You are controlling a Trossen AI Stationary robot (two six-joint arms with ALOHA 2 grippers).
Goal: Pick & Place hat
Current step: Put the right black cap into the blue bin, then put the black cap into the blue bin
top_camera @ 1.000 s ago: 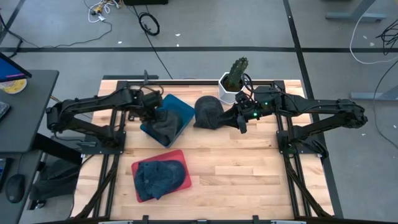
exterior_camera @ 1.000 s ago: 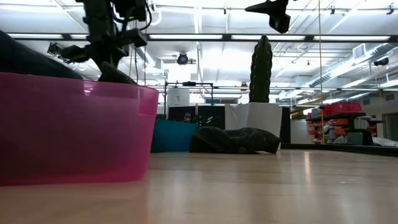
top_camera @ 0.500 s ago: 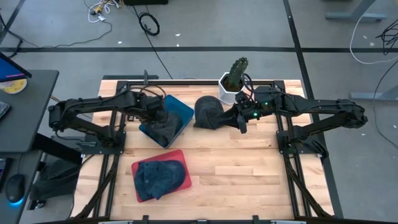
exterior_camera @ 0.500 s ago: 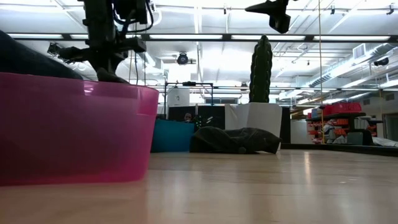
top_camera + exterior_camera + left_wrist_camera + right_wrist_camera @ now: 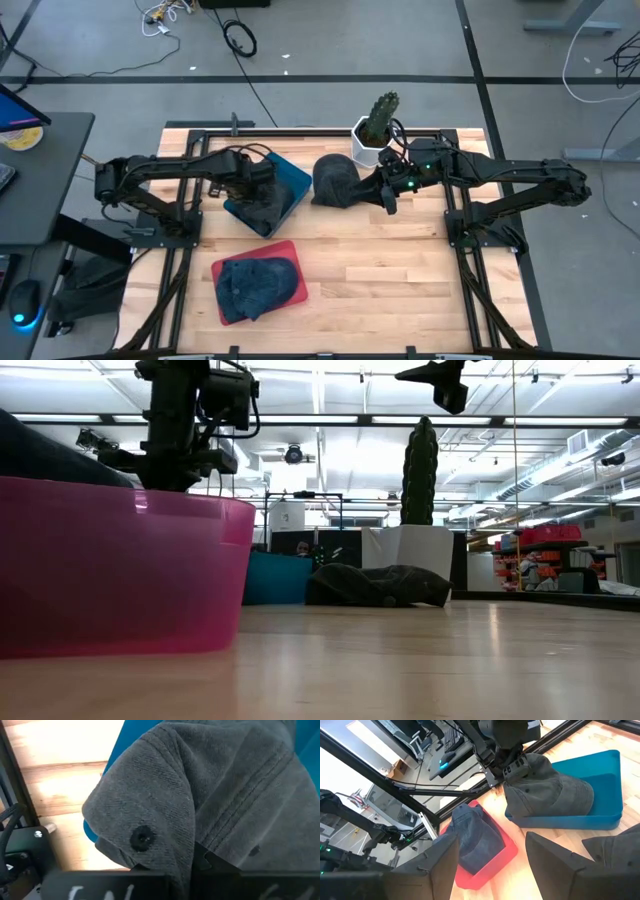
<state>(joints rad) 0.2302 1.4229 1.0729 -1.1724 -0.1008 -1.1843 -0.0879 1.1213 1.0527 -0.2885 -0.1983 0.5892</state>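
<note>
A grey hat (image 5: 266,206) lies in the blue tray (image 5: 296,174) at the table's far left; it also shows in the left wrist view (image 5: 150,795) and the right wrist view (image 5: 545,790). My left gripper (image 5: 258,184) stands over it, shut on its crown. A dark hat (image 5: 335,180) lies on the table at the far middle, seen flat in the low view (image 5: 380,585). My right gripper (image 5: 386,198) is open and empty just to the right of the dark hat, raised above the table. My left gripper pinches a raised fold of the grey hat's crown (image 5: 187,835) between its two fingers, coming from above and pointing down (image 5: 512,767). The hat's lower part rests in the blue tray, and its brim end reaches over the tray's rim (image 5: 520,815).
A red tray (image 5: 292,248) with a blue denim hat (image 5: 255,285) stands near the front left, and fills the low view's left (image 5: 120,560). A cactus in a white pot (image 5: 372,135) stands at the far edge behind the dark hat. Bare wood lies at the front right.
My left gripper has come down a little over the blue tray, still shut on the grey hat, which has moved along with it. My right gripper has kept still.
</note>
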